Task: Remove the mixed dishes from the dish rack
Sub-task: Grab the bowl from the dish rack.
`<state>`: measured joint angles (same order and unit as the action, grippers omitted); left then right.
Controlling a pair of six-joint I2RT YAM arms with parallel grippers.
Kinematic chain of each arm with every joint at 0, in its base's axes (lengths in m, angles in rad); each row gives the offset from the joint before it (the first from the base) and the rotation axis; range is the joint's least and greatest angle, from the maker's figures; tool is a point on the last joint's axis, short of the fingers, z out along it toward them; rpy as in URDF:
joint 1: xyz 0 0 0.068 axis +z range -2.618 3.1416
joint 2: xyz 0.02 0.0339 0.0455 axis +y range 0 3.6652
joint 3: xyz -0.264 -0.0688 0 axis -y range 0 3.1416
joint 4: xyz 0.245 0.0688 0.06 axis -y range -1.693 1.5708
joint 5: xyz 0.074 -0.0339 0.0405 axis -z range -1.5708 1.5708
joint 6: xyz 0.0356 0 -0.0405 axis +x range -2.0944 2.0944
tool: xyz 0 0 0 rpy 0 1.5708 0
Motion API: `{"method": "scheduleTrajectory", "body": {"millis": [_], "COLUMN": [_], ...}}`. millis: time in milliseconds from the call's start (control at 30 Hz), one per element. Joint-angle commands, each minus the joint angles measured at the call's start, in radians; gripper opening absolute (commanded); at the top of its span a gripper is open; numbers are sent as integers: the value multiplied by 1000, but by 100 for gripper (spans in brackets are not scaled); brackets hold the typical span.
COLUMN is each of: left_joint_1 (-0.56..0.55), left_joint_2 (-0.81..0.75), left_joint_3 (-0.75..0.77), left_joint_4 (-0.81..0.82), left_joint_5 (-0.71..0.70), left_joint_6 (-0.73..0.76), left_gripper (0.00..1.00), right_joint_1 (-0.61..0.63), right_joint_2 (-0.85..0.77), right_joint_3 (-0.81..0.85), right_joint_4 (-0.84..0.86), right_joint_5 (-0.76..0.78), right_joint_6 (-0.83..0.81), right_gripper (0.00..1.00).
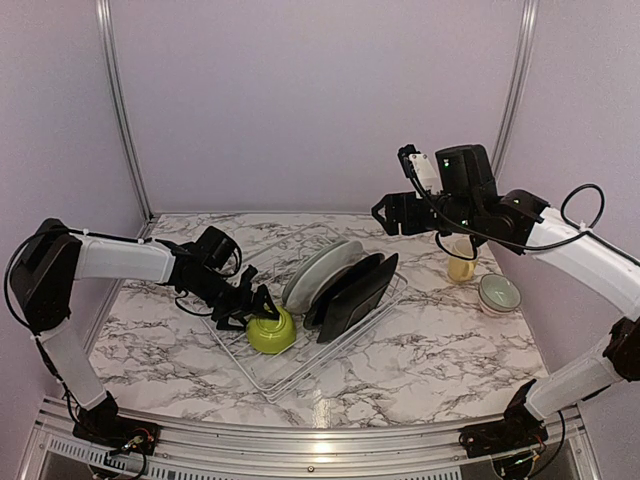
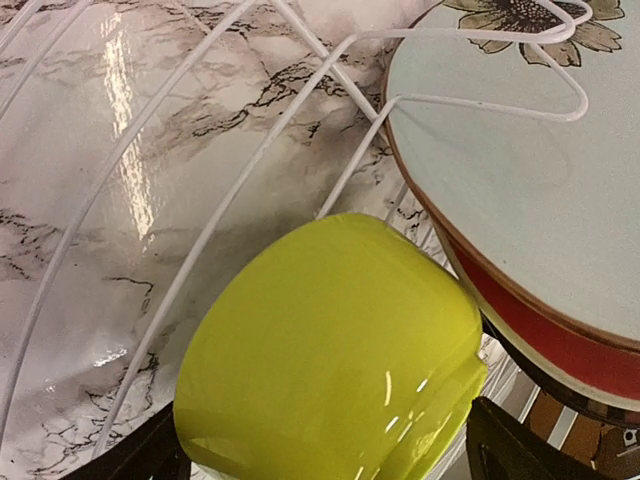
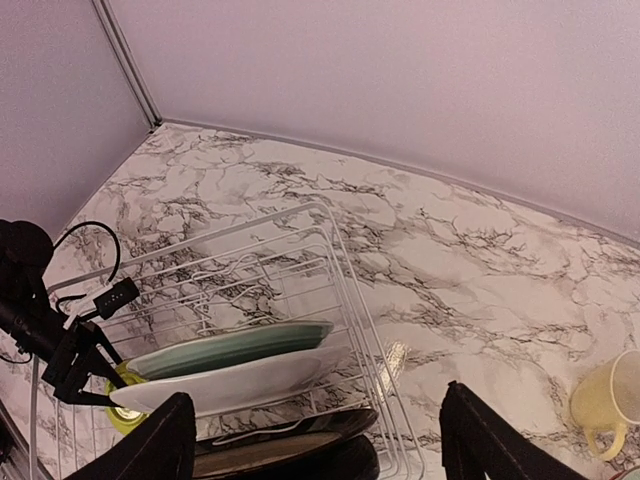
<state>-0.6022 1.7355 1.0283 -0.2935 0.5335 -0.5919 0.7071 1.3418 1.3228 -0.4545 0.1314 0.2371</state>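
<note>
Nearest the front edge, the lime-green bowl (image 1: 272, 333) lies tipped on its side in the near-left part of the dish rack (image 1: 340, 343). The left gripper (image 1: 256, 304) is at it from the left-edge side. Its fingers (image 2: 150, 455) stand apart, one on each flank of the bowl. Whether they press on it cannot be told.

Behind the bowl, the whitish plates (image 1: 318, 272) and black squarish plates (image 1: 352, 290) lean on edge in the rack, their long axis running toward the far-right corner.

Outside the rack, toward the right edge, sit the pale grey-green bowl (image 1: 499, 293) and, farther back, the pale yellow mug (image 1: 461, 268).

The right gripper (image 1: 388, 215) hangs high beyond the plates, jaws wide and empty.

Assessment: the left arm is far nearer the bowl; the bowl is its job.
</note>
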Motion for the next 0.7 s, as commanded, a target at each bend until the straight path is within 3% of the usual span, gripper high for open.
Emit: {"method": "scheduleTrajectory", "body": {"millis": [0, 167, 433, 667], "left_joint_1": [-7, -8, -8, -8], "left_joint_2": [-61, -91, -125, -123], "left_joint_3": [-8, -30, -107, -182], "left_joint_4": [46, 88, 209, 424], "left_joint_5": [42, 56, 145, 248], "left_joint_6": [-14, -38, -106, -219], "left_gripper": [99, 96, 83, 77], "right_joint_1": [6, 7, 7, 6], "right_joint_2": [-24, -18, -9, 0], "right_joint_3": [-4, 1, 4, -1], "right_joint_4": [15, 16, 18, 23], "right_joint_5": [-8, -9, -26, -39], "right_joint_6": [13, 10, 9, 10], "right_gripper": [81, 81, 81, 80]}}
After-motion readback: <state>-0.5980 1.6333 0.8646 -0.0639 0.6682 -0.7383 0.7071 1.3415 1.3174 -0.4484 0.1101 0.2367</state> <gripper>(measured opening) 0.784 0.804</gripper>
